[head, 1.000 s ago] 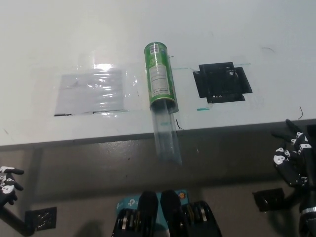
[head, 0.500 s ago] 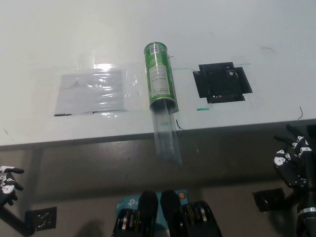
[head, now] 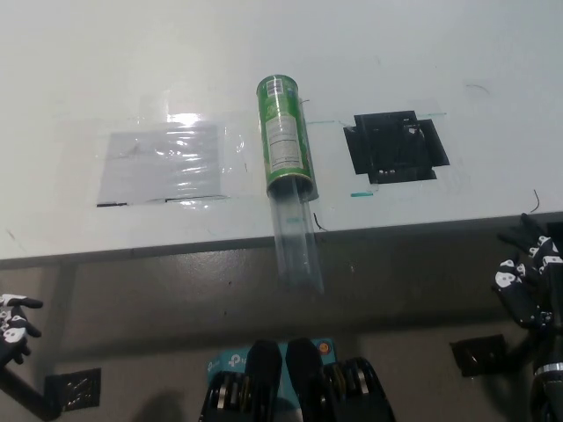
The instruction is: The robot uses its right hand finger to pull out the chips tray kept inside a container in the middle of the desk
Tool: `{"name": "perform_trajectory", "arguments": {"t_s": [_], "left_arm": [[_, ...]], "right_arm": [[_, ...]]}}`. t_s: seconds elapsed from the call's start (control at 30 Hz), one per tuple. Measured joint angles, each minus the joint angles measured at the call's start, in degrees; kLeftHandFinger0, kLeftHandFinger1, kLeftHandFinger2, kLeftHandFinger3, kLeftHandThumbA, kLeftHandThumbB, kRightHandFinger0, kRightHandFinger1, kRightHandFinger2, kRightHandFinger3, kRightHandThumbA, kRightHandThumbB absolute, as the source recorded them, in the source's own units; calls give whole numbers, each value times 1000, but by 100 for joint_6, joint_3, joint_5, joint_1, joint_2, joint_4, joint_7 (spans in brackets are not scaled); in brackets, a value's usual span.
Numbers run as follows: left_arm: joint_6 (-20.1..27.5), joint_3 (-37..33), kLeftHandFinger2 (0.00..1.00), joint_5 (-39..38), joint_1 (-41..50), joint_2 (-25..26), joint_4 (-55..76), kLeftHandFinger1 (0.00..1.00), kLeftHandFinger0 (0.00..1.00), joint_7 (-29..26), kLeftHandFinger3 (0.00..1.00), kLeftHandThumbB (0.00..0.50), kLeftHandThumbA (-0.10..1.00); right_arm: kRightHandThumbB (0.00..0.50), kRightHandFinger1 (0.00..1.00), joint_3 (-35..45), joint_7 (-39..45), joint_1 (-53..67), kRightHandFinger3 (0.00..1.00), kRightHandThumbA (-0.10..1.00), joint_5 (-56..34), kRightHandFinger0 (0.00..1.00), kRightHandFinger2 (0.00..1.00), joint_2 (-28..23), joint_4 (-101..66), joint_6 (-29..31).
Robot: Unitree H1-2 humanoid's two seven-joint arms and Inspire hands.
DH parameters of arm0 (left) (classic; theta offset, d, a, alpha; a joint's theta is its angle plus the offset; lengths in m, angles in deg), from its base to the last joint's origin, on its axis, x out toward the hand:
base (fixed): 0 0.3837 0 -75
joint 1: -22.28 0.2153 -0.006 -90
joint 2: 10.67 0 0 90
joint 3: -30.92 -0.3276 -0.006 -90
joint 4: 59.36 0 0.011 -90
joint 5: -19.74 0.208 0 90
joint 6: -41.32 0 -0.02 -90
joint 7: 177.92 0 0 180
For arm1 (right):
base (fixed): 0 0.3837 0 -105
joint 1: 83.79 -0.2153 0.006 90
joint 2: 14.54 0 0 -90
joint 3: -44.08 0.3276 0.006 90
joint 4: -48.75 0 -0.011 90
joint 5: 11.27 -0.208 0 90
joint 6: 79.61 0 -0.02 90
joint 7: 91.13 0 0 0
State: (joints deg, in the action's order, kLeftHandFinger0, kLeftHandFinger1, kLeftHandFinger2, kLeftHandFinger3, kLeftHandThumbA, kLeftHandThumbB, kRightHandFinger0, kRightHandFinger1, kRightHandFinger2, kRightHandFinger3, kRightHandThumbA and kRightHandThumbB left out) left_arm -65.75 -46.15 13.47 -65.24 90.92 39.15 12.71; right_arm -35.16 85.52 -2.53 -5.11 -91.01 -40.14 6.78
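Although the clear tray was already drawn well out of the green container, past the surface edge, the right hand was held apart, empty, right of it.

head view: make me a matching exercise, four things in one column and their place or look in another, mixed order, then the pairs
Things:
1. green container
2. clear tray
3. black tape patch
4. right robot hand

Descriptions:
A. sticks out of the can and past the desk edge
B. lies on its side mid-desk
C. below the desk edge at far right, touching nothing
D. flat on the desk, right of the can

Pairs: 1-B, 2-A, 3-D, 4-C
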Motion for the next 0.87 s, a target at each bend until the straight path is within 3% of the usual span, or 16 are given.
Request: {"name": "perform_trajectory", "arguments": {"t_s": [0.53, 0.87], "left_arm": [[1, 0, 356, 0, 0, 0, -18, 268, 275, 0, 526, 0, 221], [1, 0, 342, 5, 0, 0, -17, 260, 261, 0, 517, 0, 211]], "right_arm": [[130, 281, -26, -33, -29, 931, -100, -95, 86, 767, -39, 1, -20], [144, 222, -32, -41, -36, 906, -100, -103, 61, 727, -42, 40, -12]]}}
